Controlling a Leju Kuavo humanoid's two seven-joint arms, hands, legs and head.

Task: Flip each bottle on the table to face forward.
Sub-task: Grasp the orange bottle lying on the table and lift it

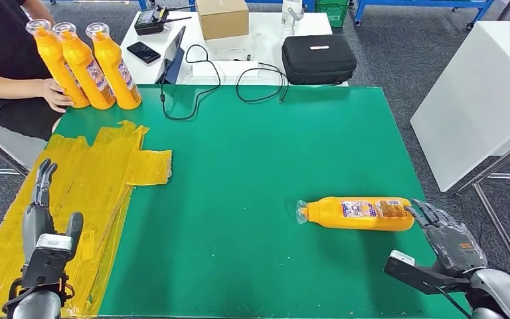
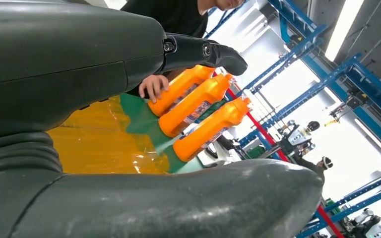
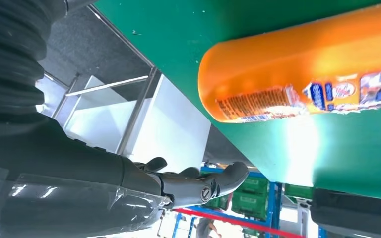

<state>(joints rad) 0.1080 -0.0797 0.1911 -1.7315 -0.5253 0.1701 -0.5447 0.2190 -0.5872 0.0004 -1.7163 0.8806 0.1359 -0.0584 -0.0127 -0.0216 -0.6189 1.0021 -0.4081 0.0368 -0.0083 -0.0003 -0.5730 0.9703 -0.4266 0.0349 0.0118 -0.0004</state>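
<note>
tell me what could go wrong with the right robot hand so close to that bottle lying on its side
1. The lying bottle is round and sits near the green table's right edge; a nudge from the right robot hand at its base could roll or push it away.
2. The robot hand is open with no hold yet, so a closing grasp on the smooth body may slip.

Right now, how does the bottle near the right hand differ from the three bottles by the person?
Pose: the lone bottle lies on its side with its cap toward the table's middle; the three bottles stand upright.
Place: the lone bottle sits on the green mat near the right hand; the three bottles stand in a tight row at the far left corner, a person's hand against them.
Shared: orange bodies, clear caps, printed labels.
</note>
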